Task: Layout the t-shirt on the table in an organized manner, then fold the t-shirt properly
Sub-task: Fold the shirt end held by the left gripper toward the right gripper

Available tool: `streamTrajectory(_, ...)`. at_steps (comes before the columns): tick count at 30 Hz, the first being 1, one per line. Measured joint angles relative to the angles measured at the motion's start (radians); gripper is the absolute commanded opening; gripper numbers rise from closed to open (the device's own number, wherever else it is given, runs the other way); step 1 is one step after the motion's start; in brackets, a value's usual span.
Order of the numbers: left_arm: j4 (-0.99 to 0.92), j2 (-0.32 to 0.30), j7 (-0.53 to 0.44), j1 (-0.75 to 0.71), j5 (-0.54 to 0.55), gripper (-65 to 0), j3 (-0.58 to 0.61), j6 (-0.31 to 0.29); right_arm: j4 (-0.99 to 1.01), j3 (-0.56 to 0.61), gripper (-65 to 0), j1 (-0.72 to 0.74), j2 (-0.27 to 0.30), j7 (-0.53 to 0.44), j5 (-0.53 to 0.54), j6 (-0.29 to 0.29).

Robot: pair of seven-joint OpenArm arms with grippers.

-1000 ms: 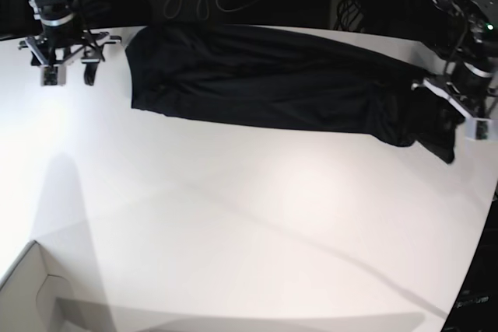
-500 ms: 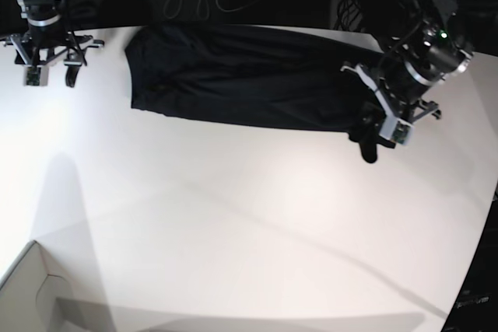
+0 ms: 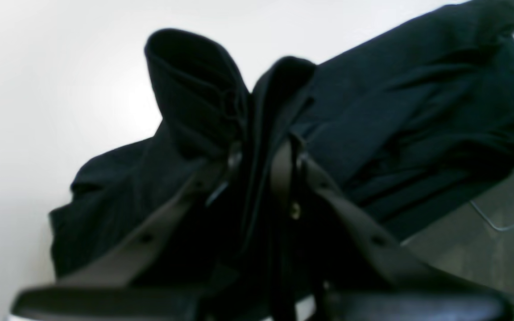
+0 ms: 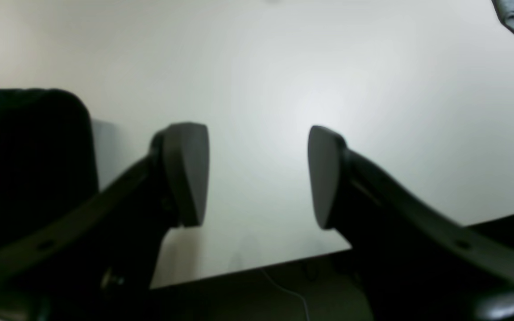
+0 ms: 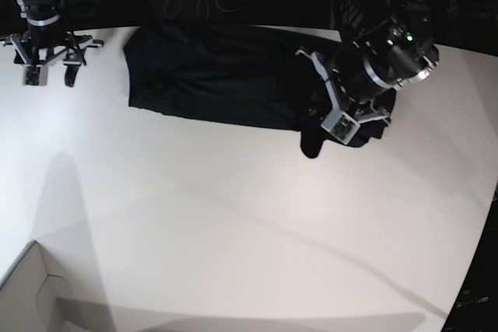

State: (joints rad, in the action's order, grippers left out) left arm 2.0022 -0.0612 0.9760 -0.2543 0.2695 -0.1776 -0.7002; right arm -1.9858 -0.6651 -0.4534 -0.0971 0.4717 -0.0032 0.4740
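One t-shirt (image 5: 222, 75), black, stretched in a long band along the far side of one white table (image 5: 233, 223), with its end on the base view's right lifted and bunched. Two grippers: left gripper (image 3: 257, 154) clamped on that bunched end, jaws pressed together with a fold of fabric standing up between them; right gripper (image 4: 257, 176) over bare tabletop at the shirt's other end, jaws wide apart, empty. One pale cardboard box corner (image 5: 35, 289) at the near edge.
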Motion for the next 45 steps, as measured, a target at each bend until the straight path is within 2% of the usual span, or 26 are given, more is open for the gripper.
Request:
streamTrajectory(11, -0.007, -0.005, -0.001, 0.000, -0.008, -65.0, 0.099, 0.000, 0.000, 0.000, -29.8, -0.002, 0.000, 0.000, 0.000, 0.000)
streamTrajectory(16, -0.018, 0.001, 0.001, 0.000, -0.112, -65.0, 0.141, 0.000, 0.000, 0.000, -29.8, -0.008, 0.000, 0.000, 0.000, 0.000)
streamTrajectory(25, -0.018, 0.001, 0.000, 0.004, -0.121, -64.4, 0.173, 0.000, 0.000, 0.000, -29.8, -0.007, 0.000, 0.000, 0.000, 0.000)
streamTrajectory(28, -0.018, 0.001, 0.000, 0.006, -0.121, -57.7, 0.172, 0.000, 0.000, 0.000, -29.8, -0.007, 0.000, 0.000, 0.000, 0.000)
streamTrajectory(33, -0.018, 0.001, -0.001, 0.003, -0.119, -33.6, 0.168, 0.000, 0.000, 0.000, -29.8, -0.007, 0.000, 0.000, 0.000, 0.000)
streamTrajectory(36, -0.018, 0.002, -0.001, 0.003, -0.116, -23.8, 0.170, 0.000, 0.000, 0.000, -29.7, -0.007, 0.000, 0.000, 0.000, 0.000)
streamTrajectory(39, -0.018, 0.006, -0.001, 0.003, -0.106, -23.4, 0.171, 0.000, 0.000, 0.000, -29.6, -0.007, 0.000, 0.000, 0.000, 0.000)
streamTrajectory(43, -0.018, 0.005, -0.007, 0.005, -0.032, -23.4, 0.165, 0.000, 0.000, 0.000, -29.5, -0.007, 0.000, 0.000, 0.000, 0.000)
streamTrajectory(45, -0.018, 0.000, -0.008, 0.005, 0.010, -23.4, 0.117, -0.002, 0.000, 0.000, -29.5, -0.006, -0.003, 0.000, 0.000, 0.000)
